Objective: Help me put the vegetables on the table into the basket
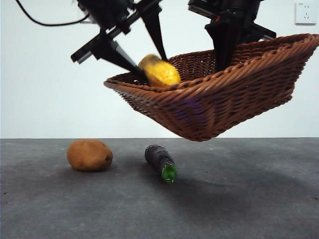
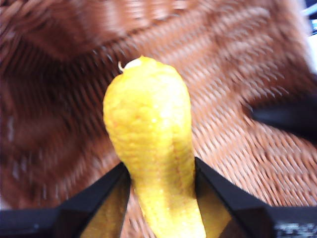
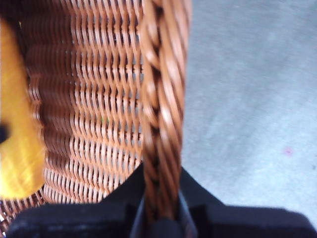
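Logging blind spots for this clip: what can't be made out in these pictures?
- Basket floor: front view, hidden by its near wall.
- Corn cob lower end: left wrist view, cut off by the picture's edge; front view, behind the rim.
- Right gripper jaw tips: front view, hidden inside the basket.
- Weave detail: left wrist view, blurred.
- Potato and eggplant: seen only in the front view.

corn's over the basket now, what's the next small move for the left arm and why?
Probably open the left claw and drop the corn cob. It is clamped on the cob, which already sits inside the rim of the basket that the right claw holds tilted above the table.
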